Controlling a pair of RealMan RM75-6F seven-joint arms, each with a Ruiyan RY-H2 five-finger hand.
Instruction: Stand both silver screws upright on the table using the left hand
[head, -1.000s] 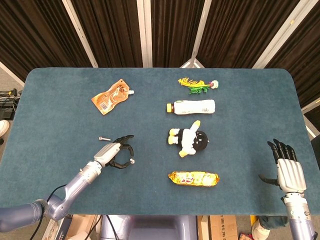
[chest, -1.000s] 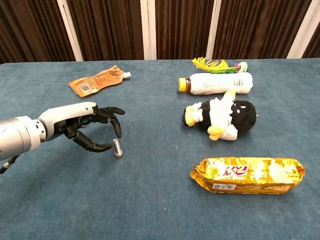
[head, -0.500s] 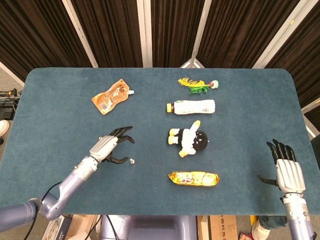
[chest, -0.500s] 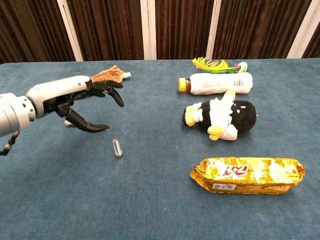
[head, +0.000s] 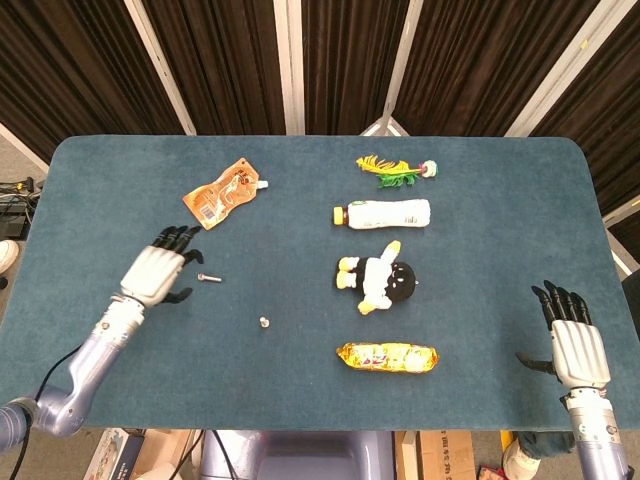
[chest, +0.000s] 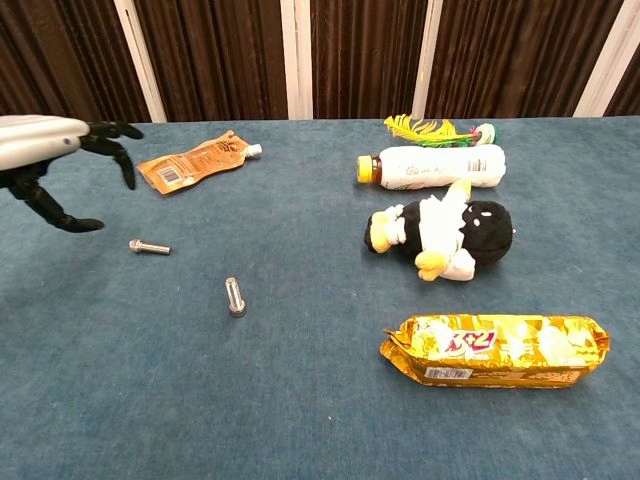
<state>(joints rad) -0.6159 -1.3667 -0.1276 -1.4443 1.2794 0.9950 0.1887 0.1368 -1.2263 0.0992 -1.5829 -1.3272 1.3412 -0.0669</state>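
Dark curtains with pale strips hang behind the blue felt table (head: 300, 380). Using the standing screw (chest: 235, 297) as landmark: the left hand (head: 158, 270) hovers well to its left, fingers spread, holding nothing; half a second ago it hung just above that screw and has since drawn away leftward. The lying screw (chest: 149, 246) rests on its side, left of and beyond the standing one. An orange pouch (head: 222, 193) lies farther back; its print is too small to read. To the right sit a plush penguin (chest: 440, 232), a white bottle (head: 385, 213) and a gold snack pack (chest: 495, 349), lettering unreadable. Far right, the right hand (head: 577, 345) is open, empty and unmoved.
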